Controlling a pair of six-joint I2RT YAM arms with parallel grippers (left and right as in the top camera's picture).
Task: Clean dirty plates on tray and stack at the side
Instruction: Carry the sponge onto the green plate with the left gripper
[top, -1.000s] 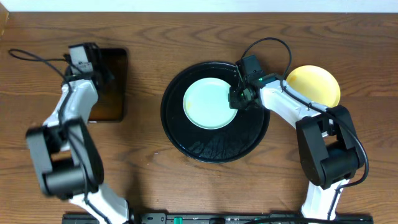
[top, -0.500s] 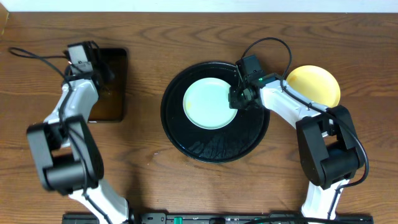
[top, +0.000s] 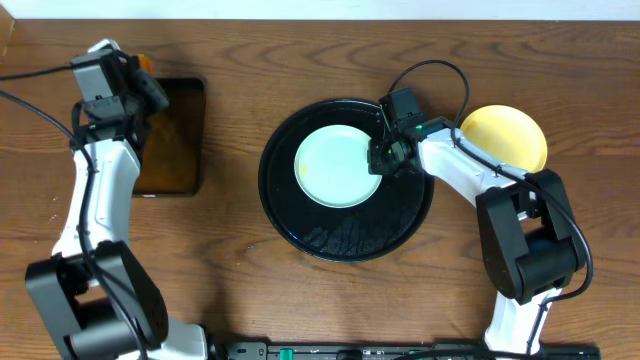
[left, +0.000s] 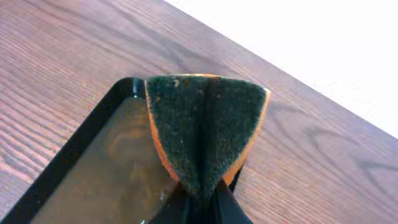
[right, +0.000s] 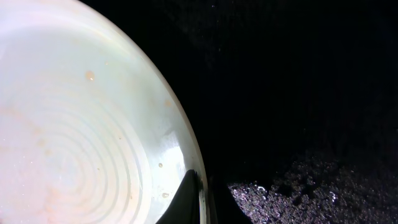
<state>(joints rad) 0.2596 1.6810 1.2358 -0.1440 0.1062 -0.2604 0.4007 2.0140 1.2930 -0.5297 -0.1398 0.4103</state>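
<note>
The left wrist view shows the sponge (left: 205, 134) folded, dark scouring face outward, pinched tight in the left gripper (left: 200, 196) above the pan (left: 93, 171) of brownish liquid. The right wrist view shows the right gripper (right: 200, 198) clamped on the rim of the mint-white plate (right: 81, 124), with wet droplets on the black tray (right: 298, 93) beside it. Overhead, the yellow plate (top: 505, 138) sits just off the tray, on the right arm's side.

Bright, even light overhead; left wrist background blown white, the tray (right: 298, 93) nearly black up close
</note>
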